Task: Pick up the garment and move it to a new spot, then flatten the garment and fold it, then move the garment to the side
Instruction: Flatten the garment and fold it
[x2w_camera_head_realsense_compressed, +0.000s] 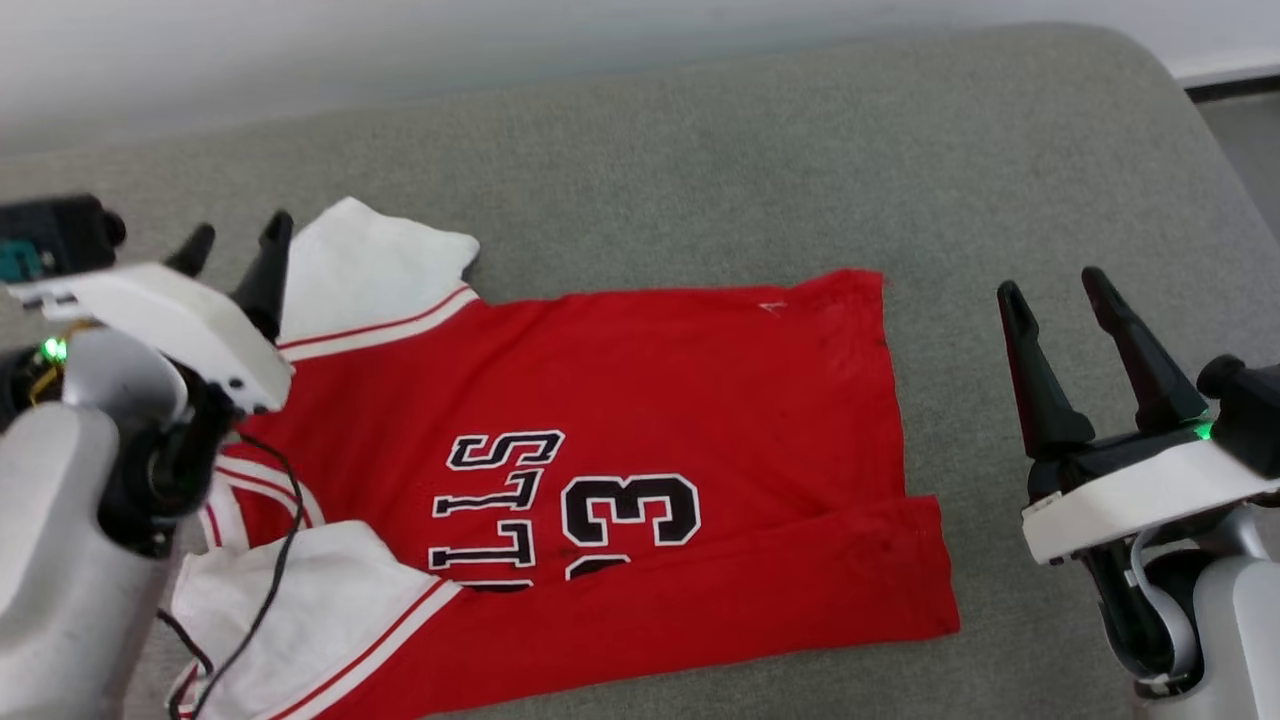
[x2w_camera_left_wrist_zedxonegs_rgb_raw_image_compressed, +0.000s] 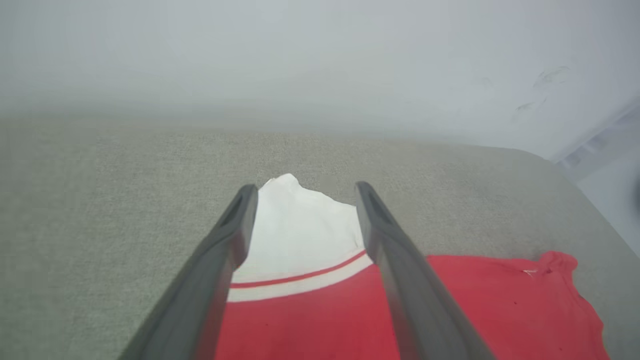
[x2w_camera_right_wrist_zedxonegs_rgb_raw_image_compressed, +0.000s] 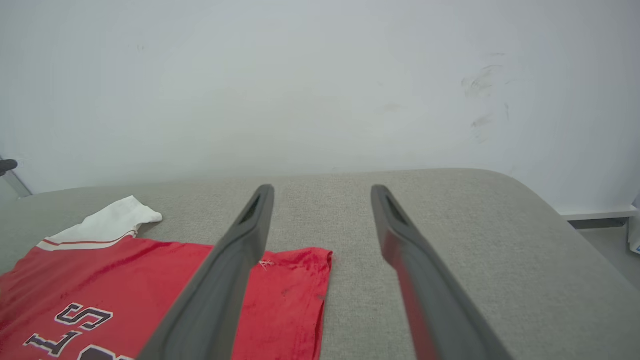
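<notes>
Garment (x2w_camera_head_realsense_compressed: 640, 400) lies spread on grey cushion (x2w_camera_head_realsense_compressed: 800, 150); we note left claw (x2w_camera_head_realsense_compressed: 240, 230) and right claw (x2w_camera_head_realsense_compressed: 1050, 282) spread wide, empty.

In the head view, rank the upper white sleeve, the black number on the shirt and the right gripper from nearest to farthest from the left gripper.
1. The upper white sleeve, just beside the left gripper.
2. The black number, on the garment, lower centre.
3. The right gripper, far right, off the cloth.
</notes>
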